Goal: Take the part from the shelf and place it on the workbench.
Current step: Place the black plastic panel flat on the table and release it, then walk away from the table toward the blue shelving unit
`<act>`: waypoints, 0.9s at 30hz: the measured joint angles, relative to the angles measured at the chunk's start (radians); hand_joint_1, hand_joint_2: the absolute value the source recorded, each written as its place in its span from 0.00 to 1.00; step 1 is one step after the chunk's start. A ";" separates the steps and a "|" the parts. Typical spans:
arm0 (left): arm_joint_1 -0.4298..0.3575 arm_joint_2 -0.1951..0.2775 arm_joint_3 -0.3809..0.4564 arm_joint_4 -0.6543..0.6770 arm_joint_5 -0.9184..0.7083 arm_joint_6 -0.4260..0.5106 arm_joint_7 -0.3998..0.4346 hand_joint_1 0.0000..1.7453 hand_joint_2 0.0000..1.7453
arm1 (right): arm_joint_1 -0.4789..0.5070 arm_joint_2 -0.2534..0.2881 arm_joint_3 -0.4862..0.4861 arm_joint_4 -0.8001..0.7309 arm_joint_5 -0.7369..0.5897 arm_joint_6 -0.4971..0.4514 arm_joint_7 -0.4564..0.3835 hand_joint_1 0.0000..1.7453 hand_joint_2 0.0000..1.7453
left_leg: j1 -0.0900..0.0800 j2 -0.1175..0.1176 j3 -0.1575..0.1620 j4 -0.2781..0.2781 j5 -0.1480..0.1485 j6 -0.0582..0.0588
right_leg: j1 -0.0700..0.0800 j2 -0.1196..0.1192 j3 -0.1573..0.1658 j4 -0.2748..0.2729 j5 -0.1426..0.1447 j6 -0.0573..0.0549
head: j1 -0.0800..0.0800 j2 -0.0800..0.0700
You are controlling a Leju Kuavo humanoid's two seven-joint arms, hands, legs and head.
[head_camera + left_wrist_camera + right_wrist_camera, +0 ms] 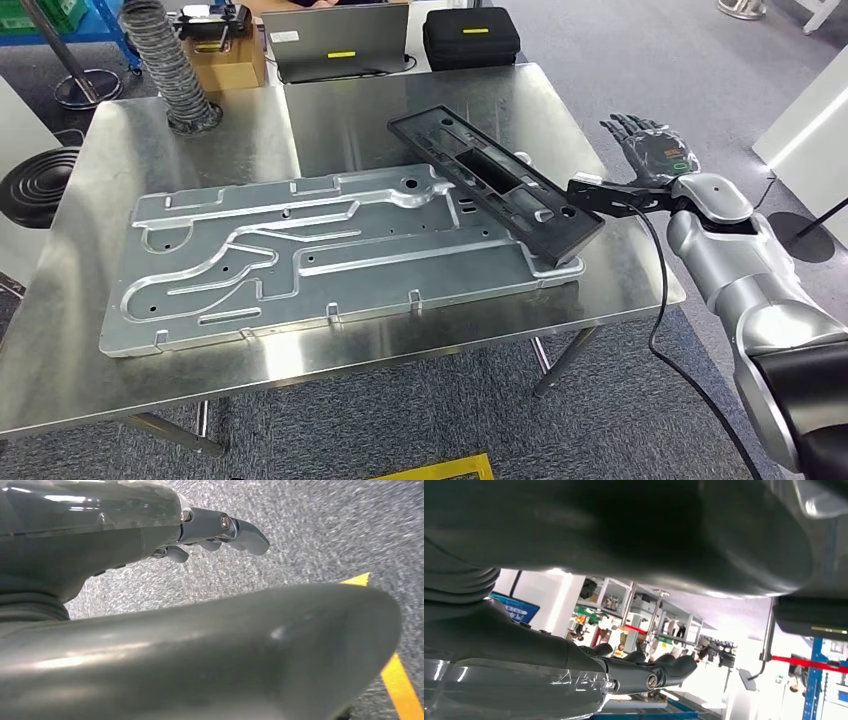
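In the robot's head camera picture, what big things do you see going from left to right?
Ribbed grey hose → silver metal plate → black plastic part → right hand, open beside the workbench.

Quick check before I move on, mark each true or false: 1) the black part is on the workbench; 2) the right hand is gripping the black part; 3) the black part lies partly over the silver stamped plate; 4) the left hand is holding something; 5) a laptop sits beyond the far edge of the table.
1) True. The black part rests on the workbench.
2) False. The right hand is off the table's right edge, fingers spread, holding nothing.
3) True. Its near end lies on the silver stamped plate, and its far end reaches past the plate's edge.
4) False. The left hand hangs over the carpet floor, nothing in it.
5) True. The laptop is behind the table.
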 joint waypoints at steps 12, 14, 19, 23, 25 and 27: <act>0.003 -0.002 0.009 0.000 0.016 0.011 -0.002 0.00 0.00 | -0.012 0.004 -0.008 0.006 -0.001 -0.004 -0.001 0.00 0.00 | -0.003 -0.004 -0.060 0.029 0.008 -0.046 | 0.008 -0.003 0.163 -0.281 0.127 -0.051 | 0.000 0.000; 0.003 -0.001 0.010 0.000 0.017 0.013 -0.001 0.00 0.00 | -0.012 0.007 -0.009 0.008 -0.001 -0.008 -0.001 0.00 0.00 | -0.002 -0.003 -0.094 0.143 -0.093 -0.052 | 0.007 -0.005 0.140 -0.286 0.150 -0.060 | 0.000 0.000; 0.002 -0.001 0.014 0.000 0.018 0.017 0.001 0.00 0.00 | -0.010 0.011 -0.010 0.018 -0.001 -0.010 0.000 0.00 0.00 | -0.001 -0.002 -0.033 0.215 -0.098 -0.056 | 0.008 -0.006 0.073 -0.271 0.193 -0.053 | 0.000 0.000; -0.001 -0.001 0.019 0.000 0.019 0.020 0.000 0.00 0.00 | -0.012 0.012 -0.015 0.020 -0.001 -0.009 0.006 0.00 0.00 | -0.007 -0.004 0.109 0.001 -0.097 -0.037 | 0.011 -0.007 0.042 -0.251 0.216 -0.033 | 0.000 0.000; 0.000 -0.001 0.022 0.000 0.019 0.021 0.000 0.00 0.00 | -0.012 0.011 -0.017 0.024 -0.003 -0.009 0.011 0.00 0.00 | -0.008 -0.003 0.102 -0.006 -0.086 -0.023 | 0.009 -0.007 0.038 -0.252 0.229 -0.020 | 0.000 0.000; -0.002 -0.001 0.025 0.000 0.019 0.021 0.000 0.00 0.00 | -0.013 0.008 -0.020 0.029 -0.005 -0.010 0.014 0.00 0.00 | -0.006 0.000 0.086 -0.011 -0.064 -0.006 | 0.005 -0.004 0.023 -0.224 0.190 -0.009 | 0.000 0.000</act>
